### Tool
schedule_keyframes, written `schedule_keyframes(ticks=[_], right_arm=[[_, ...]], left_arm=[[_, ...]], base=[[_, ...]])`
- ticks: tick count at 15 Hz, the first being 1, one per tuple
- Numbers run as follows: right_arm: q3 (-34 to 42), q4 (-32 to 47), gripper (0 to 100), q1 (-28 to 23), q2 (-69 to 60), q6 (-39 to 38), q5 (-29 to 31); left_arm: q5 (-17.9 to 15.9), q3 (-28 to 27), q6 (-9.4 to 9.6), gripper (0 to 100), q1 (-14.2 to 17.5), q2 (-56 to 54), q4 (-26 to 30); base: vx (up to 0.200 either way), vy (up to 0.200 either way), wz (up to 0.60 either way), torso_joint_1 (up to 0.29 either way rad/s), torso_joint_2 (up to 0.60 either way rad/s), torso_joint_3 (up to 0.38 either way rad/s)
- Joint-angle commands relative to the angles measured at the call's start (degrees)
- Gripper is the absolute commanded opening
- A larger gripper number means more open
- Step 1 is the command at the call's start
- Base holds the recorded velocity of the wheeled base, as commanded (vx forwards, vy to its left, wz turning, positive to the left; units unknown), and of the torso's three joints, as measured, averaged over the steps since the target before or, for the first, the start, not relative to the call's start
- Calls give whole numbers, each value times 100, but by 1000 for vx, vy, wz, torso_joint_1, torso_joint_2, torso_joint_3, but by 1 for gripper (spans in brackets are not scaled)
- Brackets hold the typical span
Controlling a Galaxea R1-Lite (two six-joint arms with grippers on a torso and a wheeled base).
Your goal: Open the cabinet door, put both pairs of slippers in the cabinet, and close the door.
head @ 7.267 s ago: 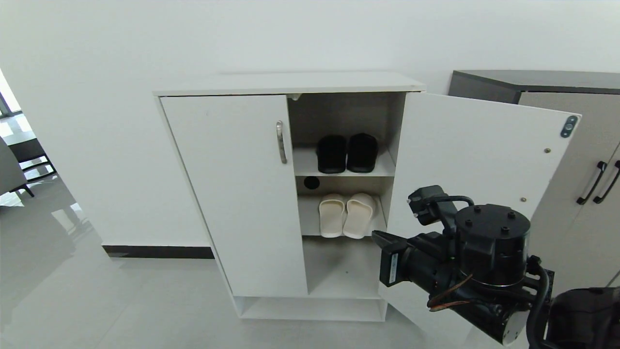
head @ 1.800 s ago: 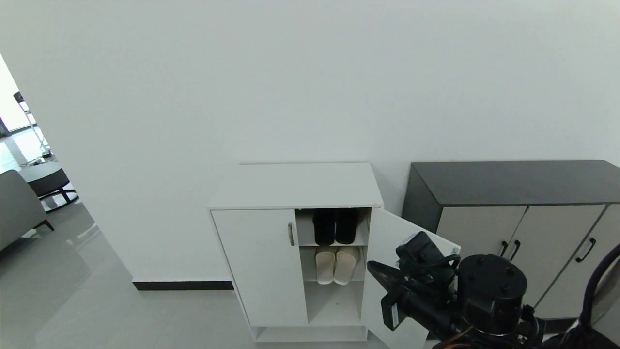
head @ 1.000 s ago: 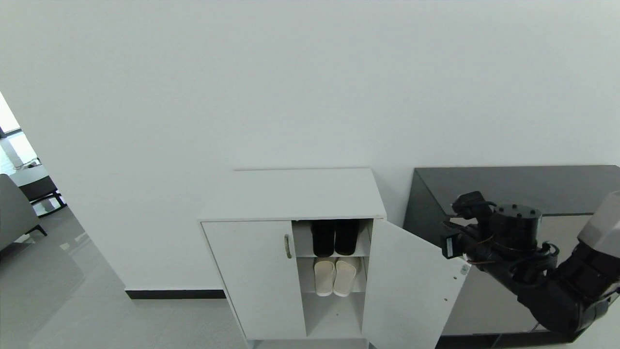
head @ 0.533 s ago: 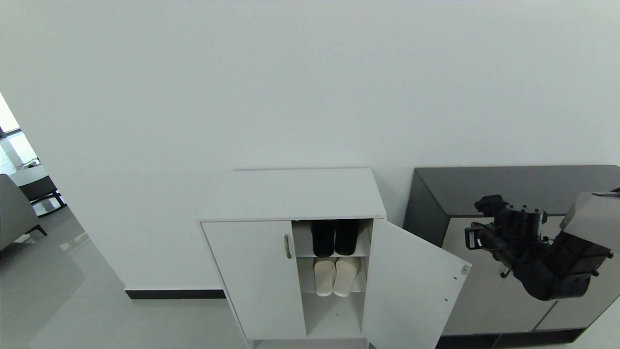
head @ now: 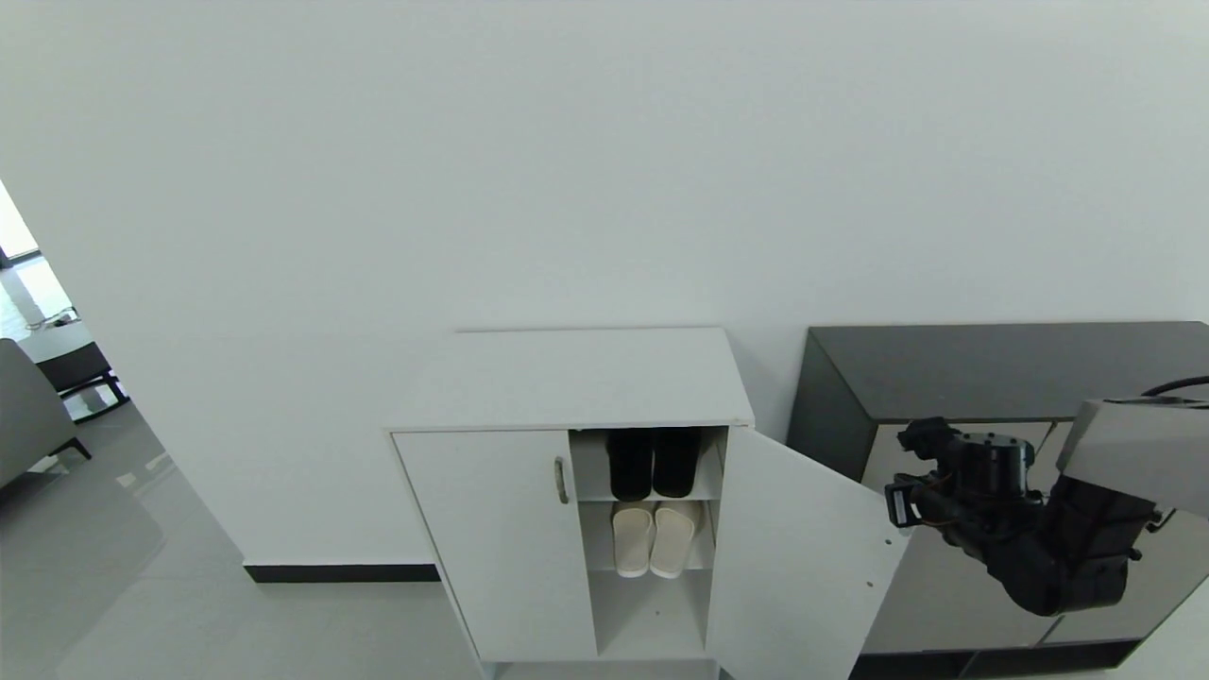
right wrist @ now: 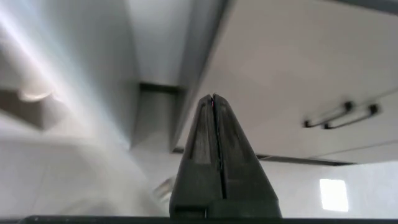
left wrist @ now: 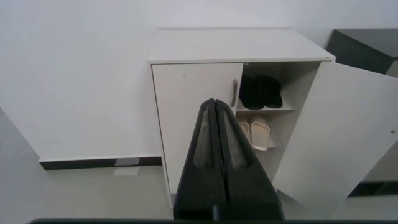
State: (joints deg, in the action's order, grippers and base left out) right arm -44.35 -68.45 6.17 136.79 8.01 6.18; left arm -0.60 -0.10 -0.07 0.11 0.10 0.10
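The black slippers (head: 654, 461) and cream slippers (head: 652, 538) sit on shelves in the cabinet (head: 576, 378). Its open door (head: 803, 567), a light, stiff panel, should swing shut if pushed near the free edge. My right gripper (right wrist: 213, 102), pressed together, hangs just right of it.

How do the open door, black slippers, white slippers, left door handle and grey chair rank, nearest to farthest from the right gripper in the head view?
1. open door, just beside the right gripper.
2. black slippers, upper shelf, and white slippers, shelf below: too close to call.
3. left door handle, on the closed door.
4. grey chair, far left edge.
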Motion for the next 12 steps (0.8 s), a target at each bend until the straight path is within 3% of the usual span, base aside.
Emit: schedule_keyframes(ticks=[1,7,12], right_arm=[[295,-19,0,306,-38,-1,-3],[1508,-432,0,1994,-1216,-124,-20],[1447,-467,0,2178,-1119,-564,-29]], left_arm=[[-2,1,-1,0,7,-1,-1],[-2,1,-1,0,7,-1,-1],[-2,1,-1,0,7,-1,-1]], base=[[0,0,0,0,0,0],[0,0,0,0,0,0],[0,0,0,0,0,0]])
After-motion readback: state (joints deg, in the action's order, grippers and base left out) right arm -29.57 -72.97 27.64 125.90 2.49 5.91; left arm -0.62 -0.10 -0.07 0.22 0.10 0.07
